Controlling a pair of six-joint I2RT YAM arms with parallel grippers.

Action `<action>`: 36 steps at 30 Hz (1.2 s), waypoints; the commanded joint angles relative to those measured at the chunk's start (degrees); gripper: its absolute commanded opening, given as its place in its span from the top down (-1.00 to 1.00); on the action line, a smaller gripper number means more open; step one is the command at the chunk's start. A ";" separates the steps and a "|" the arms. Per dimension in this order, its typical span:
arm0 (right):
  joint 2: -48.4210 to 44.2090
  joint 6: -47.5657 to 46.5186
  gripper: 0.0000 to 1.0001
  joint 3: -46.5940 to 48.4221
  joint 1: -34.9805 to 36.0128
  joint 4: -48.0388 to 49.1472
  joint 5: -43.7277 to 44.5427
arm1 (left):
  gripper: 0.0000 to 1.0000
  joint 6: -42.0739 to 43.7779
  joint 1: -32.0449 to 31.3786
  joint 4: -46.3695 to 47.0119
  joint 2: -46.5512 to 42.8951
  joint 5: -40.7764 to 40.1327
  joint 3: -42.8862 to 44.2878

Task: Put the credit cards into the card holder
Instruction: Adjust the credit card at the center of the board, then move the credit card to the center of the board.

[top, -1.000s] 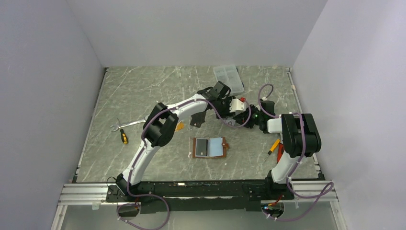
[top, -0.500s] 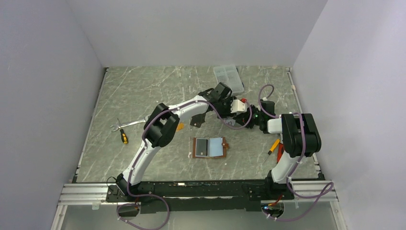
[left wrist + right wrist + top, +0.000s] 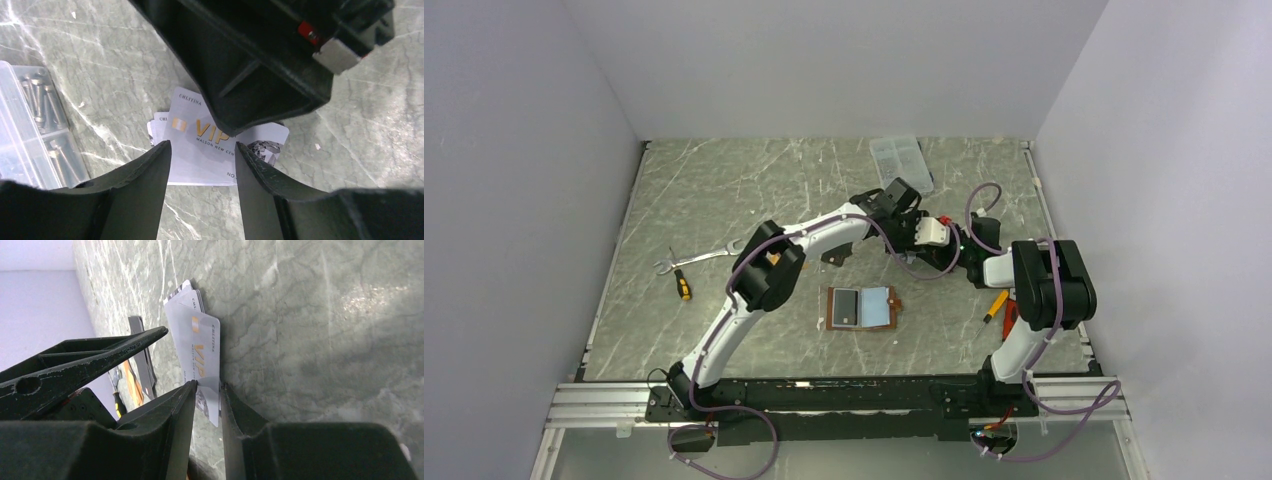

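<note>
The silver-grey cards point(image 3: 200, 347), a small fanned stack, sit between the fingers of the right gripper point(image 3: 207, 387), which is closed on one corner. The left gripper point(image 3: 202, 150) hangs just above, jaws parted to either side of the top card, gripping nothing. That card reads "VIP", "CHLITINA" and "MALSON NEW CEN…". Both arms stretch forward and meet beyond the card holder point(image 3: 861, 308), which lies open on the table point(image 3: 724, 200), well apart.
</note>
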 commanded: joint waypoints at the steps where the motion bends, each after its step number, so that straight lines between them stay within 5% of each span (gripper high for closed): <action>1: -0.80 -1.74 0.42 -2.36 -0.45 -3.78 5.90 | -0.12 -2.76 1.34 -0.27 -2.85 3.59 -0.53; 11: -3.42 -4.52 0.19 0.74 -0.51 -6.96 8.28 | -0.18 -8.91 4.61 10.49 -5.26 -0.53 -3.38; 36: -0.12 -2.00 0.18 -2.23 -0.22 0.15 7.76 | -0.14 -3.78 0.91 3.90 0.60 -7.33 -0.39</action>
